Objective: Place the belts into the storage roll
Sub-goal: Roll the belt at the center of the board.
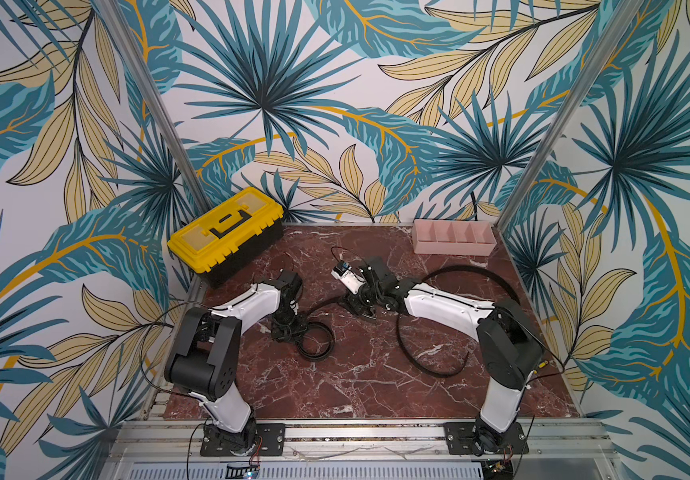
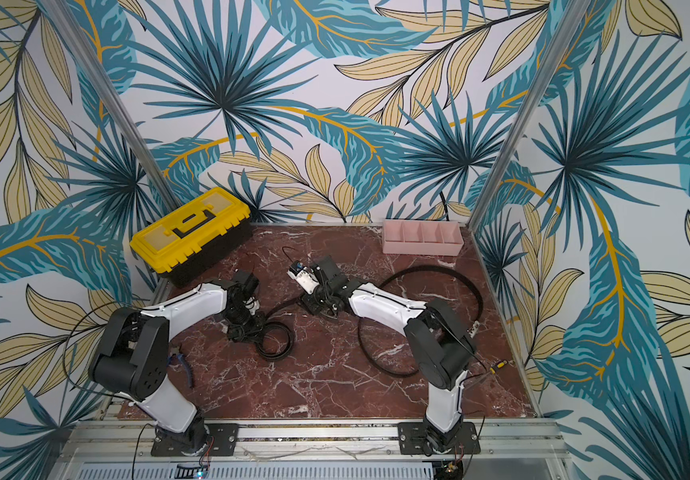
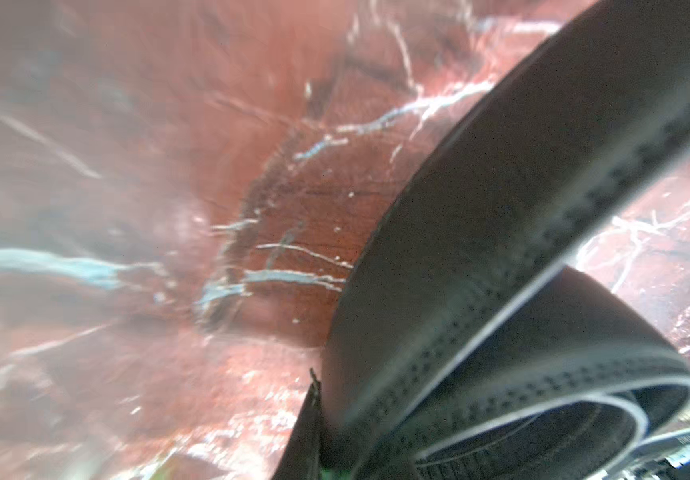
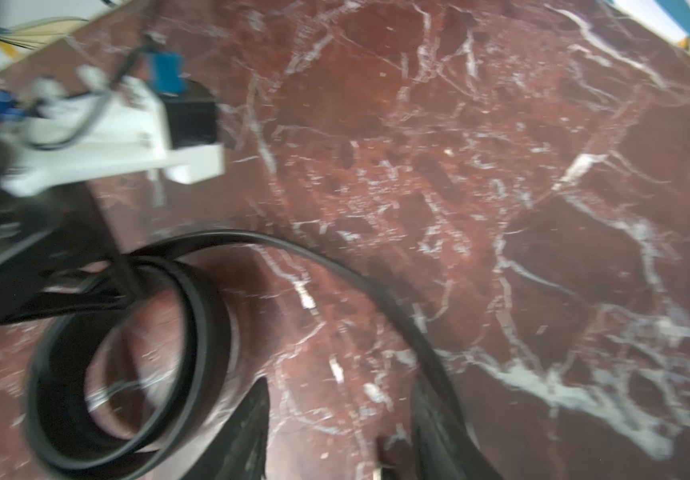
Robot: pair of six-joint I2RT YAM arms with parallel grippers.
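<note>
Both at table point(image 1: 355, 386) centre: left gripper point(image 1: 288, 331) clamps coiled belt point(image 1: 314, 356), right gripper point(image 4: 341, 419) gapes open.

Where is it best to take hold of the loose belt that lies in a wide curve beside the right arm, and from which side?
Probably the near arc of the loose belt, which is clear of the right arm. The strap seems to stand on its edge there, so come straight down from above with one jaw on each flat face.

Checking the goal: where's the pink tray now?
In both top views the pink tray stands at the far right corner of the table, beyond the loose belt.
</note>
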